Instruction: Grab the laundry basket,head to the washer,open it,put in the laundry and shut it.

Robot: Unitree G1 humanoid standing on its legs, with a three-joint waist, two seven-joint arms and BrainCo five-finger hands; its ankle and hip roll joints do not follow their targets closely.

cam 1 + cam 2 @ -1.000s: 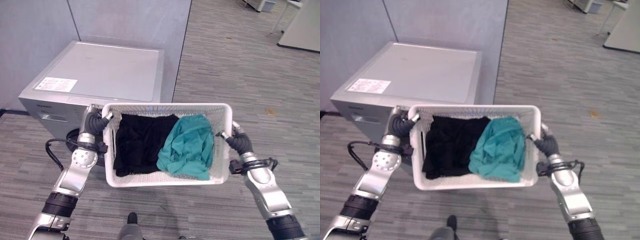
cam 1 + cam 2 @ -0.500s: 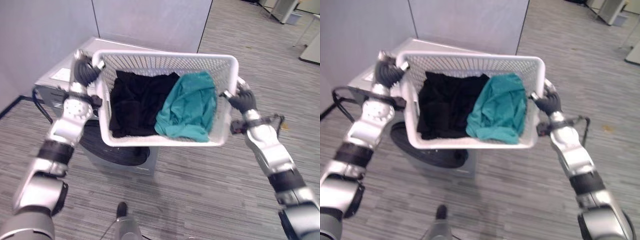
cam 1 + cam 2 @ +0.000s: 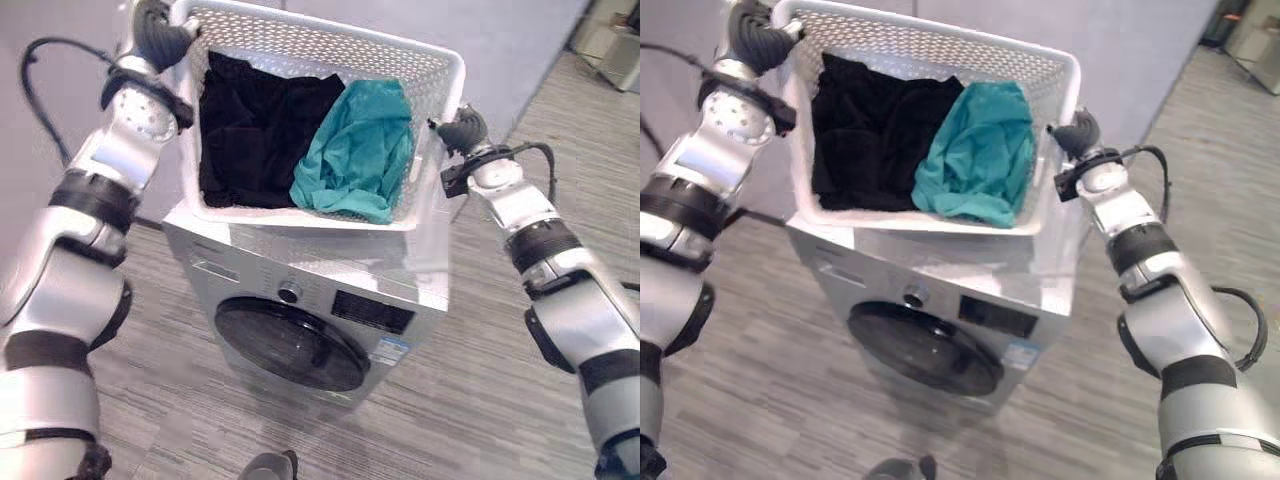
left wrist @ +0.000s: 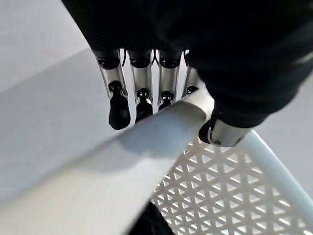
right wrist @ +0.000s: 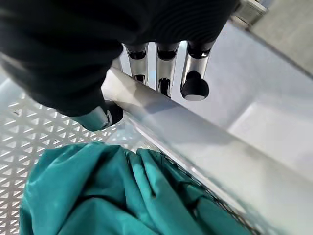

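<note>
A white perforated laundry basket is held over the top of the silver washer; whether it rests on the top I cannot tell. Inside lie black clothes on the left and a teal garment on the right. My left hand is shut on the basket's left rim, fingers curled over it. My right hand is shut on the right rim, fingers over it and thumb inside by the teal garment. The washer's round dark door is shut.
A grey partition wall stands behind the washer. Grey striped floor spreads in front and to the right. The washer's control panel with a knob sits above the door. Pale furniture stands far off at the right.
The view has shifted as I came up to the washer. Both hands have carried the basket up and forward over the washer's top, and the washer's front and door now show.
</note>
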